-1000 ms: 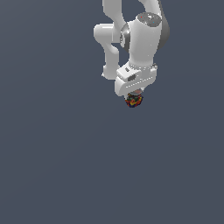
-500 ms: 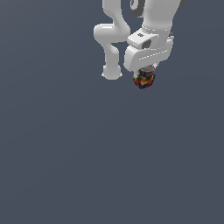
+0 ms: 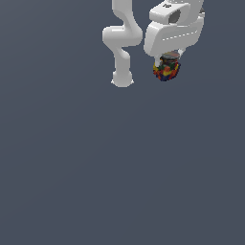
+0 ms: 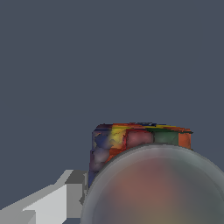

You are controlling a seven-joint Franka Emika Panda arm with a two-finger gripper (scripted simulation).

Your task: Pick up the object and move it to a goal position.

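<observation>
The object [image 3: 166, 70] hangs near the top of the exterior view, on that view's right, dark grey top up and mottled body down, its axis upright, clear of the grey floor [image 3: 119, 182]. The gripper [image 3: 168, 61] is clamped on it from above, white body wider than the load. The wrist view shows its blocky coloured side [image 4: 140, 142], one grey finger [image 4: 72, 192] beside it and a blurred round surface in front.

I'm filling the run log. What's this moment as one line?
phase: carry | gripper: shut on object | object: hangs under gripper | goal: not visible
</observation>
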